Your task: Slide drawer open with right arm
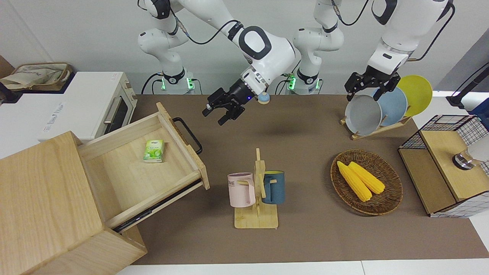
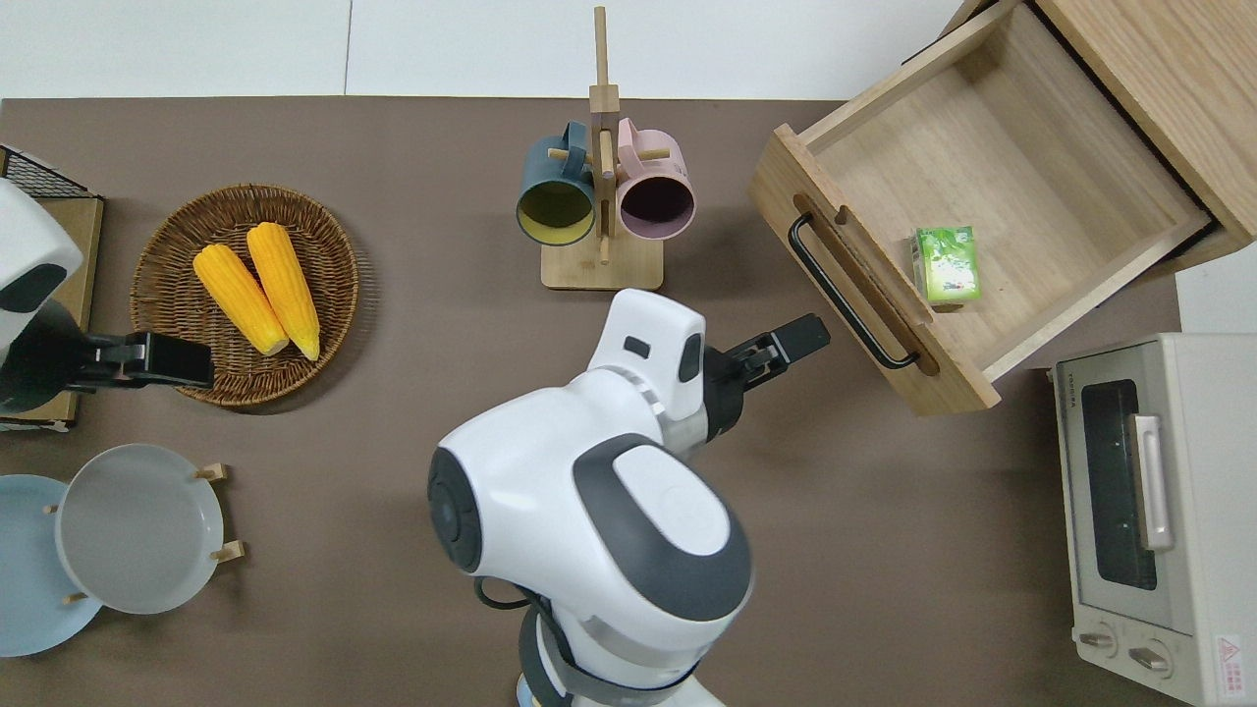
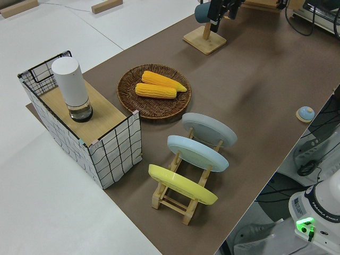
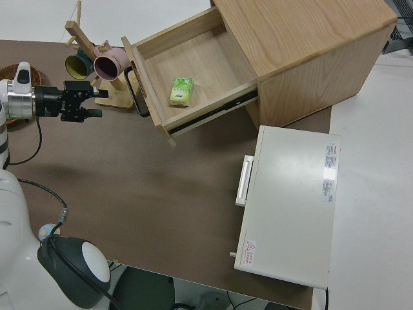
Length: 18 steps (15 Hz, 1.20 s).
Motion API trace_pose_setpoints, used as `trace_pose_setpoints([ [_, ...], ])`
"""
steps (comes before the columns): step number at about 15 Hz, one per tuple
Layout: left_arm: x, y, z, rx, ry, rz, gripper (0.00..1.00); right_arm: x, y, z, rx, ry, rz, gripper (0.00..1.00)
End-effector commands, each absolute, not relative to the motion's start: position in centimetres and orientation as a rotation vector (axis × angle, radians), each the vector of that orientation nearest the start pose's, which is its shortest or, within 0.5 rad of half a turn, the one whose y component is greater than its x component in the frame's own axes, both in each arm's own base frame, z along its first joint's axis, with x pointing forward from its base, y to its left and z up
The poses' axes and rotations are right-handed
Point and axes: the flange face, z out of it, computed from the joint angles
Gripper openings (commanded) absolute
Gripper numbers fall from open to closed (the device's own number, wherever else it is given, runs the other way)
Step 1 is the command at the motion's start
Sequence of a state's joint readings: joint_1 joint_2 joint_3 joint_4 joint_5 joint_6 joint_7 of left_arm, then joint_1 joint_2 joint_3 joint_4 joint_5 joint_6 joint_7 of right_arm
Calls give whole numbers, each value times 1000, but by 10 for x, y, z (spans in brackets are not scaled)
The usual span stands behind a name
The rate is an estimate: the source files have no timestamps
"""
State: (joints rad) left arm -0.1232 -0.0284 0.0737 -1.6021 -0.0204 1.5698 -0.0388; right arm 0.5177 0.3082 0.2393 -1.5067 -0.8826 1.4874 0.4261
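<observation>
The drawer [image 1: 130, 179] of the pale wooden box stands pulled far out, and its black loop handle [image 1: 188, 134] faces the middle of the table. A small green pack [image 1: 154, 150] lies inside it. My right gripper [image 1: 214, 117] hangs open in the air over bare table, a short way off the handle [image 2: 847, 295] and not touching it, with nothing between its fingers. In the right side view the right gripper [image 4: 95, 103] points toward the drawer front [image 4: 145, 90]. My left arm is parked, its gripper [image 1: 365, 91] open.
A mug rack [image 1: 256, 191] with a pink and a blue mug stands mid-table. A basket of corn [image 1: 366, 181], a plate rack [image 1: 376, 109] and a wire-mesh cabinet [image 1: 443, 164] are toward the left arm's end. A white toaster oven [image 1: 88, 107] sits beside the drawer box.
</observation>
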Motion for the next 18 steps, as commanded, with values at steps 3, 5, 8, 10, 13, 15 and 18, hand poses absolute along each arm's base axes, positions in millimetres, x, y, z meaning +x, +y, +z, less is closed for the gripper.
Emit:
trace_pose_setpoints([
  [3,541,-27,630,-3152,15,13,995,536,282,575,2529,465,247,987],
  [5,541,-27,630,-3152,15,11,998,539,252,591,2666,423,207,987],
  [8,541,-27,630,-3152,15,13,998,535,200,615,2808,446,145,987],
  [10,541,-27,630,-3152,15,13,995,533,173,620,2895,441,112,985],
  [13,541,-27,630,-3152,15,11,995,529,145,618,2983,369,73,987],
  [15,541,-27,630,-3152,15,11,995,529,117,621,3072,300,54,987],
  [18,541,-27,630,-3152,15,13,995,527,80,617,3147,230,10,987],
])
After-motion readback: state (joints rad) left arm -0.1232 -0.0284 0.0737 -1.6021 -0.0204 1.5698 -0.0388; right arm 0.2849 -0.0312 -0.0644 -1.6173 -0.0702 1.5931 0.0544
